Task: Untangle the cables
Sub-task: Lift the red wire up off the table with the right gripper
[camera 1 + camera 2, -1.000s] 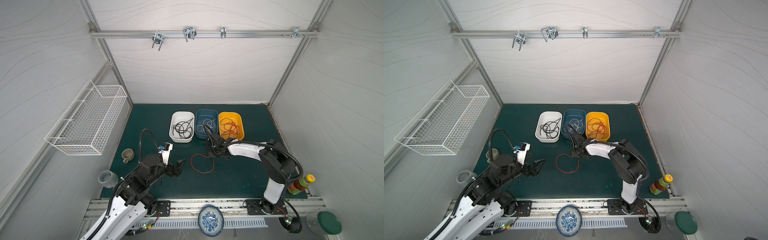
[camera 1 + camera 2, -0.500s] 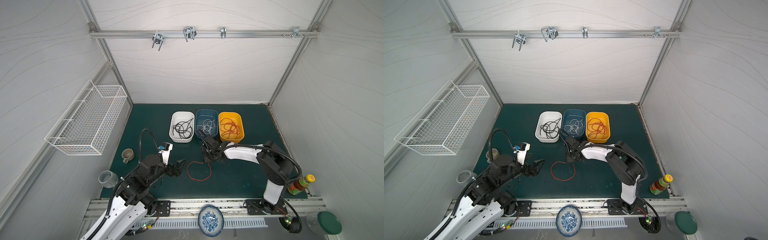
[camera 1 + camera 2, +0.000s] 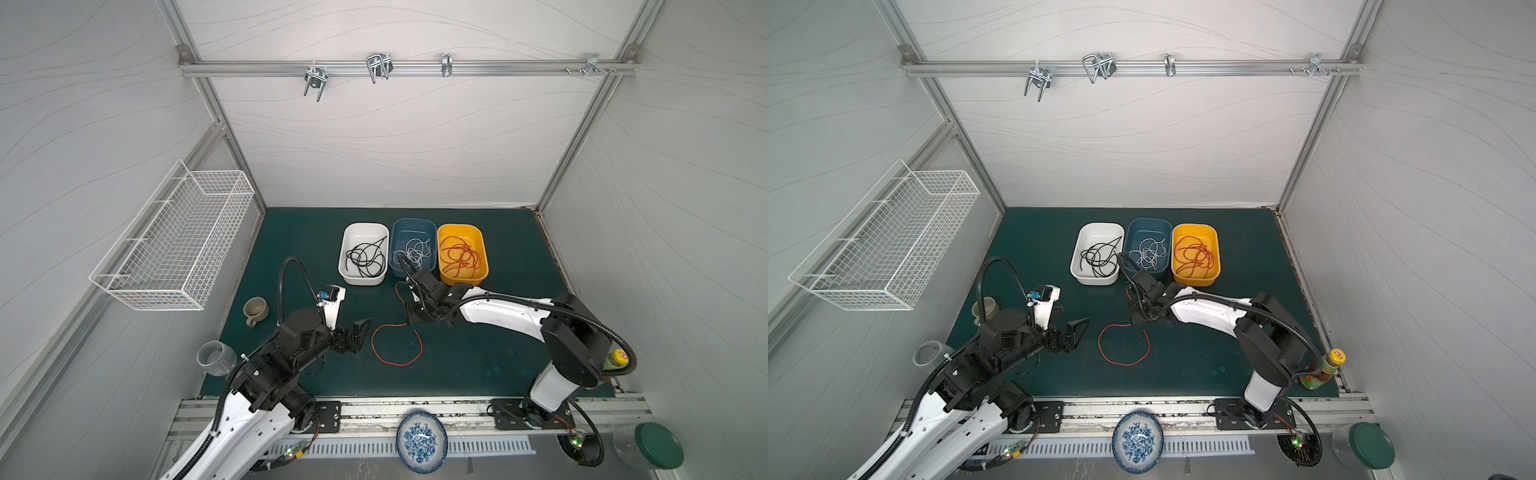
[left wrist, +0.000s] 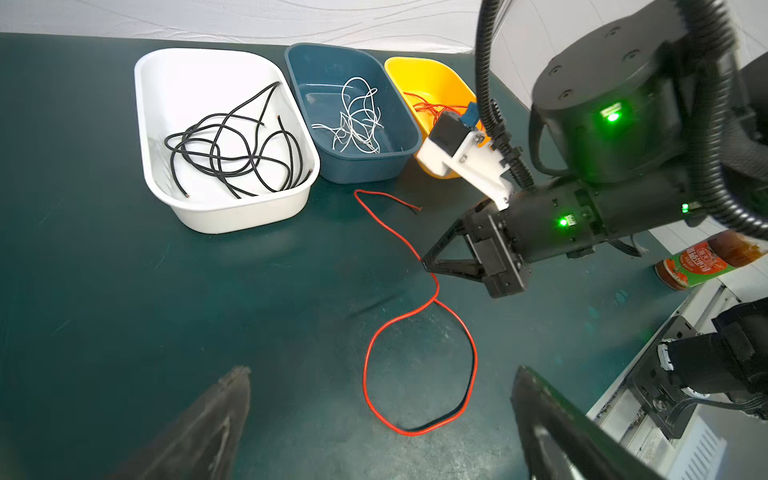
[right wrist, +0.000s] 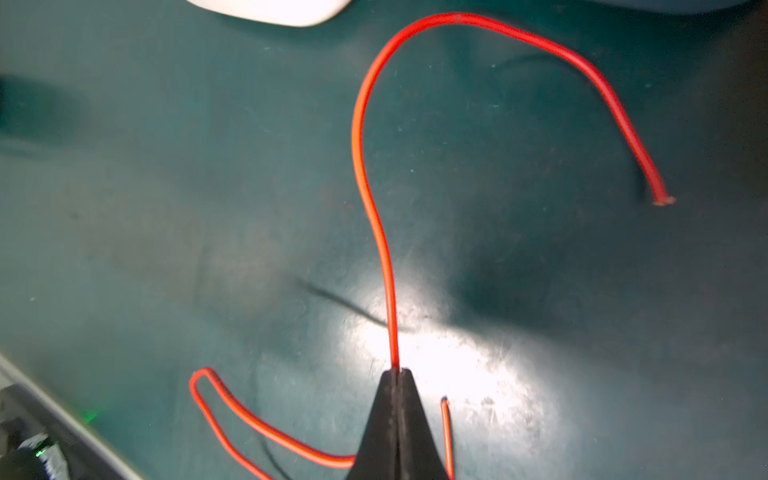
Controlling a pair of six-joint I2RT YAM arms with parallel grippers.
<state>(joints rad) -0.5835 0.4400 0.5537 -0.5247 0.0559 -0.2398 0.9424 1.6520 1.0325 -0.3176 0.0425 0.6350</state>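
Note:
One red cable [image 3: 397, 345] [image 3: 1124, 345] lies on the green mat, curled in a loop between the two arms. My right gripper [image 3: 409, 320] [image 5: 397, 372] is shut on this cable partway along it, low over the mat. One free end [image 5: 660, 199] curves away ahead of the jaws. My left gripper [image 3: 357, 334] [image 4: 380, 370] hangs open just left of the loop, holding nothing. Black cables [image 3: 365, 257] fill the white tray [image 3: 361, 282]. White cables [image 3: 413, 251] lie in the blue tray [image 3: 413, 222], and red cables [image 3: 459, 257] in the yellow tray [image 3: 461, 227].
A cup [image 3: 254, 309] and a clear glass [image 3: 216, 357] stand at the mat's left edge. A wire basket [image 3: 174, 245] hangs on the left wall. A sauce bottle [image 3: 615, 361] stands behind the right arm. A patterned plate [image 3: 421, 440] and a green-lidded jar [image 3: 654, 446] sit beyond the front rail.
My right gripper has closed on the red cable and moved away from the trays toward the front, dragging the loop with it. The left arm has stayed still.

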